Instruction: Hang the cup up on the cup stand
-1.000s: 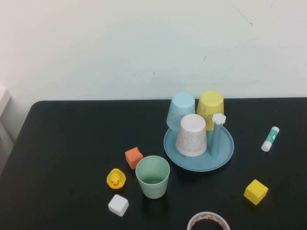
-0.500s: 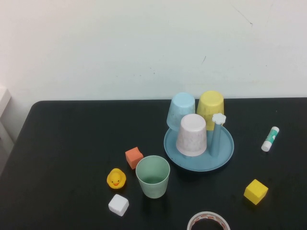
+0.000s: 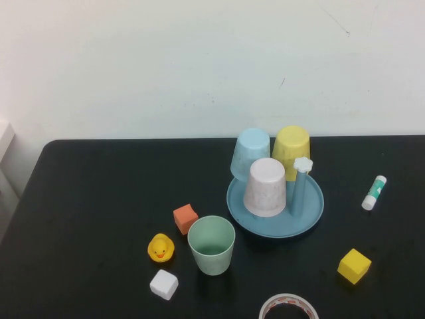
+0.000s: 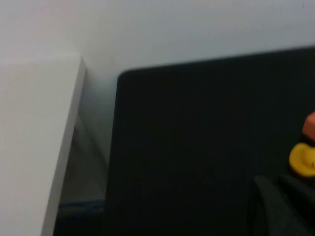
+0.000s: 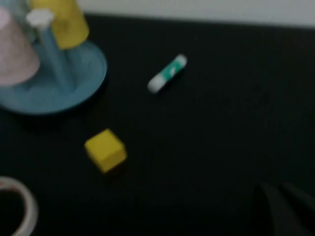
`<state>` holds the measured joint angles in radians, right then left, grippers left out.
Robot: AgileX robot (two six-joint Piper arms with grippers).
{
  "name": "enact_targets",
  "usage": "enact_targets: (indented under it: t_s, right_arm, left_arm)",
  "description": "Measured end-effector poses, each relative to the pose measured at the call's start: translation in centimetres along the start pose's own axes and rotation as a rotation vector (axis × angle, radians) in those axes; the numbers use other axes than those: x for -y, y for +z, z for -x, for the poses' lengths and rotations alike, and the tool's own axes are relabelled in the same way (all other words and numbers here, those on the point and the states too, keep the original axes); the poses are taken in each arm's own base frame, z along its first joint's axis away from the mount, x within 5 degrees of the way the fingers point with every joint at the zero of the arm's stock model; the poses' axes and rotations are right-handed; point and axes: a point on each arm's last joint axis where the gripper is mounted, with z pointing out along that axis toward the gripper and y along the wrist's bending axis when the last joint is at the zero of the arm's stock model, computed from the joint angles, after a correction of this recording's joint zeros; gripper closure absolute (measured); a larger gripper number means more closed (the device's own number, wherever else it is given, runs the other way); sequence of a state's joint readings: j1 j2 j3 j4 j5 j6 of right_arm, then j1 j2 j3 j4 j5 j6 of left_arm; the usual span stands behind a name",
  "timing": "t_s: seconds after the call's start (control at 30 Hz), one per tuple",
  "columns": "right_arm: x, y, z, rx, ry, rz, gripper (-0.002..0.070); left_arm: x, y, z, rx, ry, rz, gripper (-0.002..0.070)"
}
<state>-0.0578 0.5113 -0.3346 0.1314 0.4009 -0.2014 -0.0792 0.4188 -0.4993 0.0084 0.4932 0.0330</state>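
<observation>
Mint-green cup [image 3: 211,244] stands upright on the black desk [image 3: 99,199], just beside the blue cup stand [image 3: 275,214]. Left pincer [image 4: 275,206] and right pincer [image 5: 280,209], both pressed together, move high over opposite desk ends.

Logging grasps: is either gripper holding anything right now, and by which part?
Nothing is held. The left gripper and right gripper are both shut on nothing, moving, clear of the cup, which stands upright on the table.
</observation>
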Motion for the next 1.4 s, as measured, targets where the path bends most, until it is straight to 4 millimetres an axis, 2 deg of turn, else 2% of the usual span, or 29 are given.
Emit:
enact_targets:
  t_s: [0.2,0.37,0.47,0.57,0.73,0.83,0.9,1.03,1.13,1.23,1.4]
  right_arm:
    - [-1.6,2.7,0.6,-0.291,0.076,0.222,0.0678]
    - [-3.1,6.1,2.5,-0.345,0.191,0.414,0.0676]
    - [-4.1,8.4,3.4,-0.339,0.176,0.506,0.0665]
    - [-6.3,10.7,4.4,-0.334,0.156,0.595,0.0653]
    - [-11.9,14.7,5.1,-0.374,0.065,0.686,0.0633]
    - [-15.9,16.9,5.5,-0.368,-0.022,0.700,0.0572]
    - [-18.3,18.4,5.5,-0.365,-0.066,0.705,0.0493]
    - [-21.5,20.9,5.3,-0.378,-0.094,0.727,0.0325]
    - [-22.6,22.6,5.4,-0.383,-0.065,0.722,0.0277]
    - [-23.1,24.2,5.1,-0.383,-0.048,0.693,0.0263]
    - [-23.8,26.3,3.6,-0.425,-0.048,0.680,0.0260]
  left_arm:
    - [0.1,1.6,-2.3,-0.099,0.006,-0.005,0.0676]
    - [0.1,2.0,-2.7,-0.077,-0.007,-0.004,0.0676]
    - [0.1,2.0,-2.5,-0.055,-0.017,-0.003,0.0676]
    - [0.2,2.0,-2.5,-0.049,-0.030,-0.009,0.0676]
    - [0.3,2.0,-2.5,-0.045,-0.058,-0.021,0.0676]
    - [0.3,2.0,-2.5,-0.045,-0.058,-0.021,0.0676]
    - [0.3,2.0,-2.5,-0.045,-0.058,-0.021,0.0676]
    - [0.3,2.0,-2.5,-0.045,-0.058,-0.021,0.0676]
    - [0.3,2.0,-2.5,-0.045,-0.058,-0.021,0.0676]
    - [0.3,2.0,-2.5,-0.043,-0.058,-0.021,0.0676]
    - [0.3,2.0,-2.5,-0.043,-0.068,-0.025,0.0676]
